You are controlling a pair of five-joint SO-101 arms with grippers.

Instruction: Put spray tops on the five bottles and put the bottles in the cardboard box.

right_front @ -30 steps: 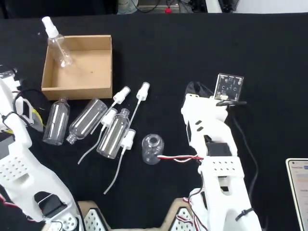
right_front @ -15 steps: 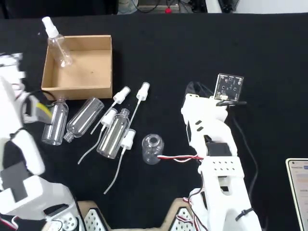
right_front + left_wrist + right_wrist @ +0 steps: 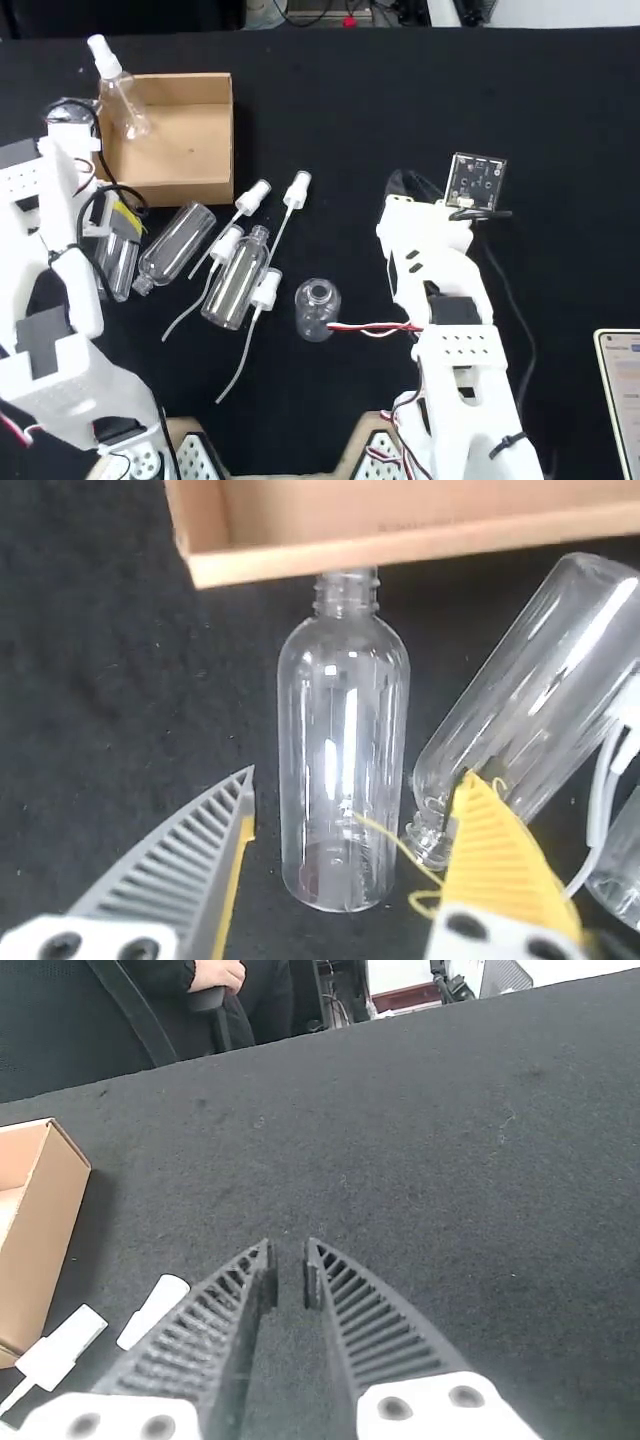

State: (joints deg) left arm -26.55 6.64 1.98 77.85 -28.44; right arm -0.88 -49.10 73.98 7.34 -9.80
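A cardboard box (image 3: 190, 140) stands at the back left, with one capped spray bottle (image 3: 118, 88) leaning in its corner. Just in front of it lie two clear open bottles (image 3: 118, 262) (image 3: 178, 243); a third bottle (image 3: 238, 278) lies beside them and a fourth bottle (image 3: 318, 308) stands upright. Loose white spray tops (image 3: 253, 196) (image 3: 297, 189) lie around them. My left gripper (image 3: 357, 780) is open, its fingers on either side of the leftmost lying bottle (image 3: 340, 740), whose neck points at the box wall (image 3: 400, 530). Hovering over bare cloth right of the bottles, my right gripper (image 3: 288, 1260) is shut on nothing.
A small circuit board (image 3: 477, 182) is mounted on the right gripper (image 3: 440, 300), and a phone (image 3: 620, 385) lies at the table's right edge. Red and white cables run from the upright bottle's side to the right arm. More spray tops (image 3: 150, 1310) lie near the box corner (image 3: 30, 1220).
The left arm has swung in from the left edge toward the box and now hangs over the leftmost lying bottle. The right arm has not moved.
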